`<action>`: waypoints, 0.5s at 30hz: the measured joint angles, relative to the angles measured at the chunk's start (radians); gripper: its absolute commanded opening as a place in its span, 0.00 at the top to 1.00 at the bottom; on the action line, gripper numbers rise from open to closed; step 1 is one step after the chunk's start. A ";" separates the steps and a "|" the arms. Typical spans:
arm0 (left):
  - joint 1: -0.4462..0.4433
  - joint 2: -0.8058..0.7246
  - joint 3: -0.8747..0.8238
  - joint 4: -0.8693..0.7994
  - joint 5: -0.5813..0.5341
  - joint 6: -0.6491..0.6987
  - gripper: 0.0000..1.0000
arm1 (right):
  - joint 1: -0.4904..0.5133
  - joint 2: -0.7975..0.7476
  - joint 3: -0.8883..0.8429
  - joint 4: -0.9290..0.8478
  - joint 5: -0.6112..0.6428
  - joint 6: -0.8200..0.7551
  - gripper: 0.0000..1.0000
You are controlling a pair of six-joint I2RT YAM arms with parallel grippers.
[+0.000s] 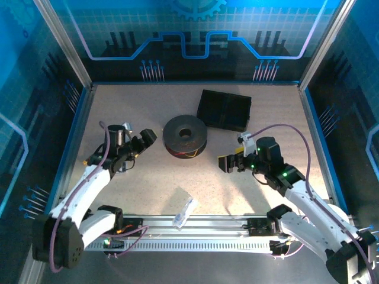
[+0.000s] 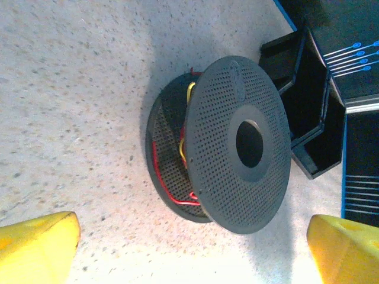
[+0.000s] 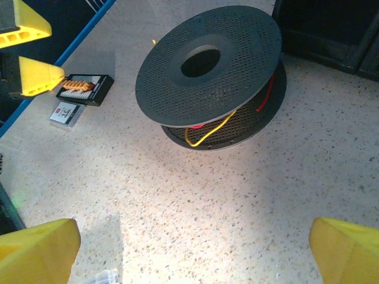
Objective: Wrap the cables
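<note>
Red and yellow cables (image 2: 155,165) lie mostly coiled inside black spool (image 1: 185,136), centre of table (image 1: 148,106). Likely light, limp, springy; best taken at yellow loop (image 3: 204,137). Left gripper (image 1: 144,139), right gripper (image 1: 228,163): spread, empty.

Left arm angles up from the lower left, the left gripper (image 1: 144,140) sitting left of centre with jaws spread wide, and the right arm bends in from the lower right, the right gripper (image 1: 227,164) gaping too, both pointing inward.
</note>
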 measured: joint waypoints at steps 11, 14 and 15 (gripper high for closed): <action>-0.059 -0.565 -0.090 -0.148 -0.176 0.118 0.01 | 0.085 -0.328 -0.079 -0.088 0.082 0.004 0.00; -0.059 -0.608 -0.142 -0.145 -0.204 0.146 0.01 | 0.085 -0.333 -0.103 -0.087 0.139 -0.003 0.00; -0.059 -0.605 -0.156 -0.140 -0.219 0.154 0.01 | 0.085 -0.322 -0.105 -0.087 0.165 -0.007 0.00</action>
